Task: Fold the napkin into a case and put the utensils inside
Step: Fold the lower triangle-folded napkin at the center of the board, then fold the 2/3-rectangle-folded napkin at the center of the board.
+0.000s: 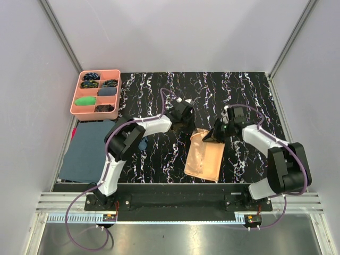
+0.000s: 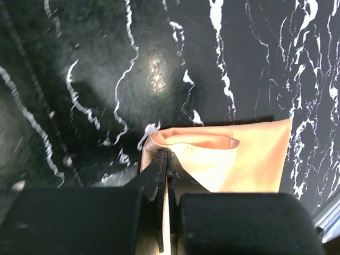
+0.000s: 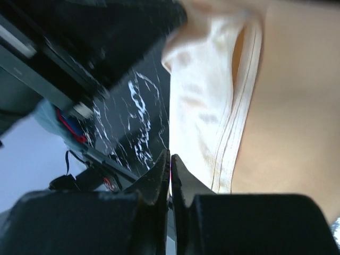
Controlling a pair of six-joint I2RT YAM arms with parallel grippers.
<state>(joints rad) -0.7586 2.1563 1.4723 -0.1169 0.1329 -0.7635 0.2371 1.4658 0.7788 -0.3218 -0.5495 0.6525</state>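
The peach-orange napkin (image 1: 203, 156) lies folded into a narrow layered rectangle on the black marbled mat, between the two arms. My left gripper (image 1: 186, 123) is at its far left corner. In the left wrist view its jaws (image 2: 167, 155) are shut on a raised fold of the napkin (image 2: 244, 159). My right gripper (image 1: 215, 135) is above the napkin's far part, near its middle. Its jaws (image 3: 170, 158) are shut on nothing. I cannot make out the utensils. A bit of blue (image 1: 142, 143) shows under the left arm's elbow.
A pink compartment tray (image 1: 75, 104) with small coloured bundles stands at the far left. A dark blue-grey cloth (image 1: 85, 151) lies in front of it, left of the mat. Grey walls close in both sides and the back.
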